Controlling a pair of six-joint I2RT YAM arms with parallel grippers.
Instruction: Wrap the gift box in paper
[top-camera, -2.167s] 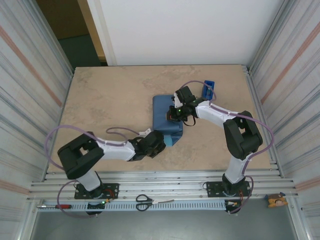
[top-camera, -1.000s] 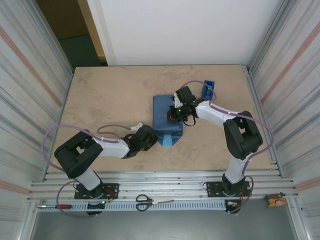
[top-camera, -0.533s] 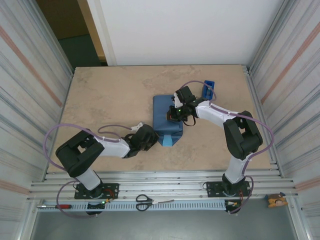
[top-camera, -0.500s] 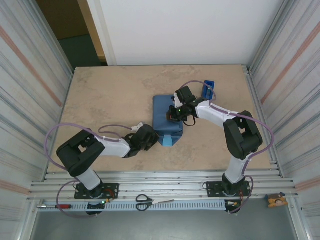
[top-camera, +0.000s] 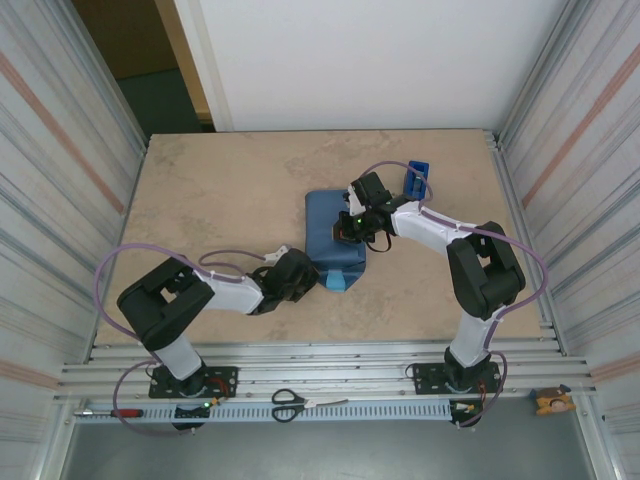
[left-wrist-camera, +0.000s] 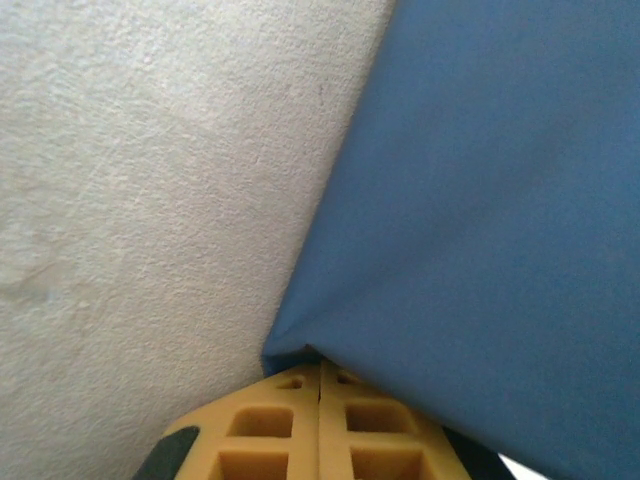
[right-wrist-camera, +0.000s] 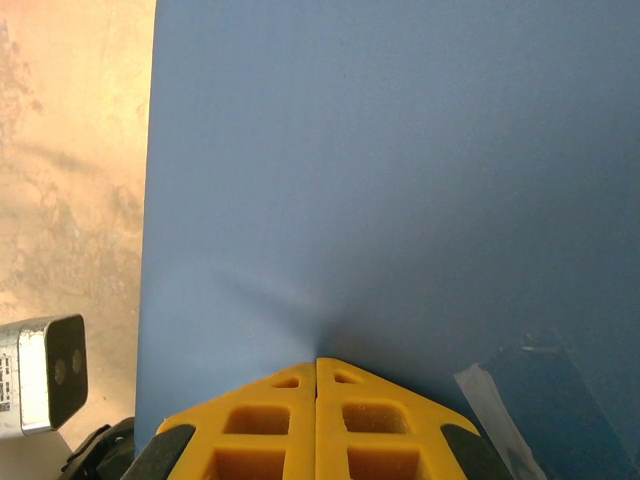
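The paper (top-camera: 333, 238) is folded into a blue parcel, pretty much mid-table. Left gripper (left-wrist-camera: 320, 366) has its yellow fingers pressed tight together, tips right at the parcel's 7 o'clock corner. Right gripper (right-wrist-camera: 318, 362) is squeezed closed too, poking a dimple into the top face, with a clear tape strip (right-wrist-camera: 515, 390) at its 4 o'clock. Blue tape dispenser (top-camera: 416, 181) sits at the parcel's 2 o'clock. The print on the grey block (right-wrist-camera: 40, 372) is too tiny to read.
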